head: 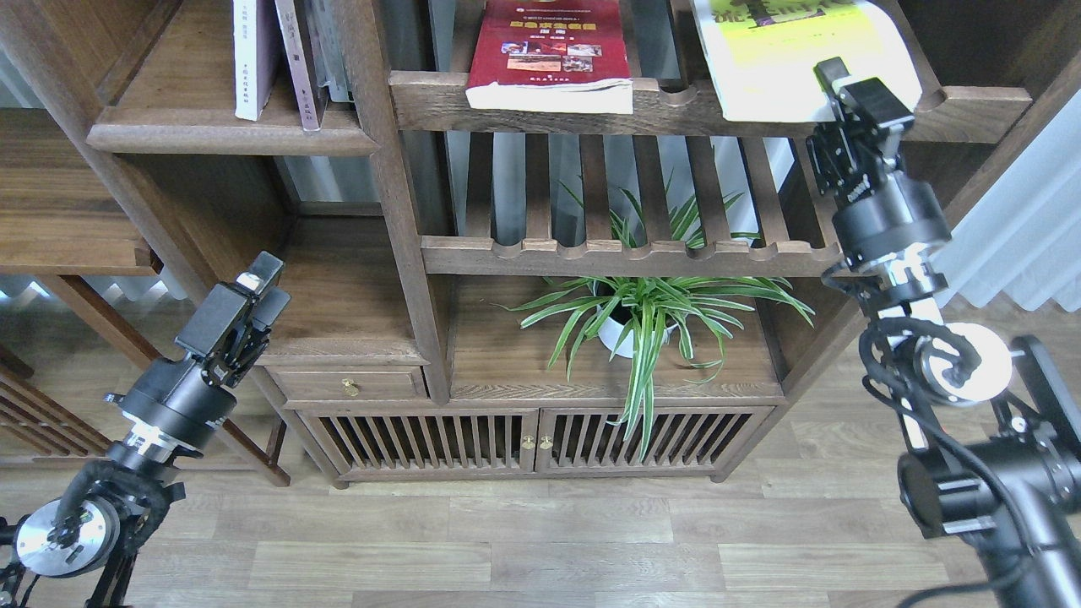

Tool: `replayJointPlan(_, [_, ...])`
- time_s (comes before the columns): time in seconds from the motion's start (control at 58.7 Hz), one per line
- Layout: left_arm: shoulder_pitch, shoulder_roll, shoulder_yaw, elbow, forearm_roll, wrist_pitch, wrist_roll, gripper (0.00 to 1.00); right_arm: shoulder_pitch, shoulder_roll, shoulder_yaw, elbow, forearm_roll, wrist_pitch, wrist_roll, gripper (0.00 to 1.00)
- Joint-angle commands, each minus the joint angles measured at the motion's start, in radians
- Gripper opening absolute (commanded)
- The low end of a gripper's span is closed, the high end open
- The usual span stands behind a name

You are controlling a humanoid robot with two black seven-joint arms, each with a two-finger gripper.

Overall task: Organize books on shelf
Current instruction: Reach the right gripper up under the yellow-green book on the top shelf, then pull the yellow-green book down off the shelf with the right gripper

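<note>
Our right gripper [847,82] has its jaws clamped on the lower right corner of the yellow-green book [794,59], which it is lifting off the slatted rack [676,105] at upper right. The dark red book [549,51] lies on the same rack, well left of it. Our left gripper [253,291] hangs low, holding nothing; we cannot tell its jaws' state.

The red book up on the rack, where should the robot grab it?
Grab the red book by its bottom edge, where the white pages stick out past the front rail. Come from the front and below: it lies flat on the slats, so only that edge is free.
</note>
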Motion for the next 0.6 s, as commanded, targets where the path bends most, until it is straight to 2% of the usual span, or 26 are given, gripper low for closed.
replayJointPlan(0.0, [-0.006, 0.006, 0.001, 0.003, -0.031, 0.000, 0.000, 1.00, -0.075, 0.004, -0.002, 0.042, 0.003, 0.037, 0.003, 0.04])
replayJointPlan(0.255, [-0.004, 0.009, 0.015, 0.007, -0.036, 0.000, 0.000, 1.00, -0.210, -0.002, 0.027, 0.047, 0.004, 0.168, 0.001, 0.04])
replayJointPlan(0.272, [-0.006, 0.009, 0.019, 0.010, -0.037, 0.000, 0.000, 1.00, -0.260, -0.002, 0.028, 0.053, 0.006, 0.210, 0.000, 0.05])
replayJointPlan(0.392, [-0.011, 0.008, 0.033, 0.019, -0.083, 0.000, 0.000, 1.00, -0.362, -0.002, 0.015, 0.072, 0.006, 0.304, -0.002, 0.05])
replayJointPlan(0.579, [-0.017, 0.022, 0.110, 0.026, -0.233, 0.000, 0.000, 0.99, -0.499, -0.001, -0.053, 0.073, 0.006, 0.319, -0.003, 0.05])
